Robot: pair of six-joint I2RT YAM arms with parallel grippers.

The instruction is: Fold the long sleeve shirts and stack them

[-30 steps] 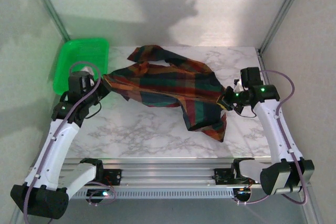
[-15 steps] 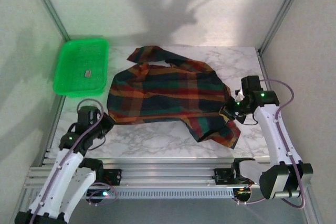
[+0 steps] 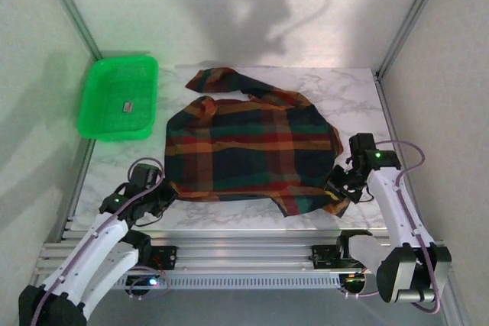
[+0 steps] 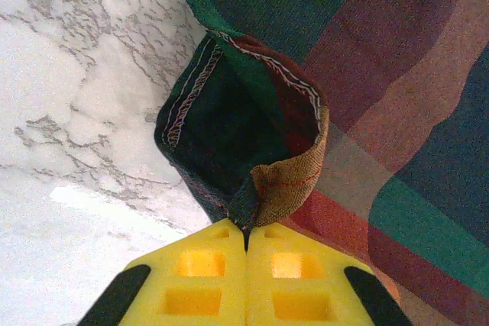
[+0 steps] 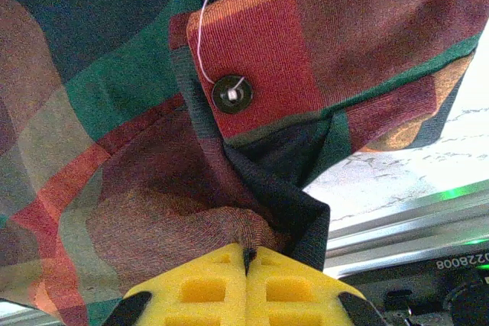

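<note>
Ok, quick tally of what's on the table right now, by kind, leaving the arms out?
plaid shirt: 1
green tray: 1
small grey item lying in the tray, too small to identify: 1
Total: 3

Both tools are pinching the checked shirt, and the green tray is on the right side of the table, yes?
No. The green tray sits on the left side, as the top external view shows. The left tool and right tool do pinch the shirt.
</note>
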